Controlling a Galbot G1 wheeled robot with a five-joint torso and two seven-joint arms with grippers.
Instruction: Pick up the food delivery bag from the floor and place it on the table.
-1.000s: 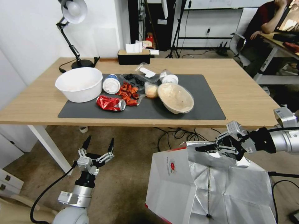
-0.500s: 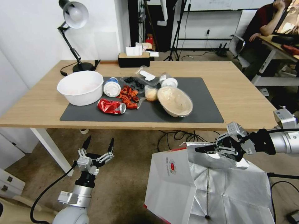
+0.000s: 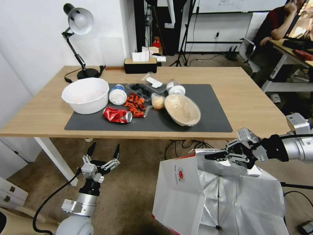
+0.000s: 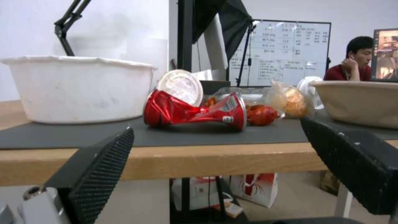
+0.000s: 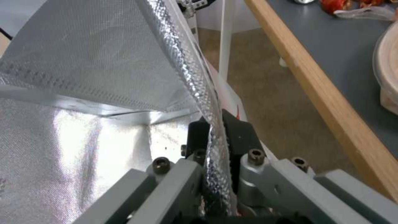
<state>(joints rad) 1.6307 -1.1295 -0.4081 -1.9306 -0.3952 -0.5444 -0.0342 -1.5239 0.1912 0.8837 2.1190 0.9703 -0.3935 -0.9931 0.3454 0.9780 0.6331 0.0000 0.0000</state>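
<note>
The food delivery bag (image 3: 181, 192) hangs open at the lower right, below the table's front edge; its white side carries a small red logo and its silver foil lining faces up. My right gripper (image 3: 213, 156) is shut on the bag's upper rim; in the right wrist view the foil rim (image 5: 211, 124) runs between the pads (image 5: 242, 140). The table (image 3: 257, 98) is light wood with a dark grey mat (image 3: 213, 112). My left gripper (image 3: 102, 150) stands open and empty, low and just in front of the table's edge (image 4: 199, 161), fingers pointing up.
On the mat lie a white bowl (image 3: 85, 95), a crushed red can (image 3: 117, 115), a beige bowl (image 3: 182, 110) and food scraps. A lamp (image 3: 78, 23) and a tissue box (image 3: 141, 64) stand at the back. A white table leg (image 3: 55, 160) and cables (image 3: 186, 145) are underneath.
The whole picture has shifted: the table sits lower in the view, so the camera has moved. The right gripper still holds the bag's rim; the left gripper stays open.
</note>
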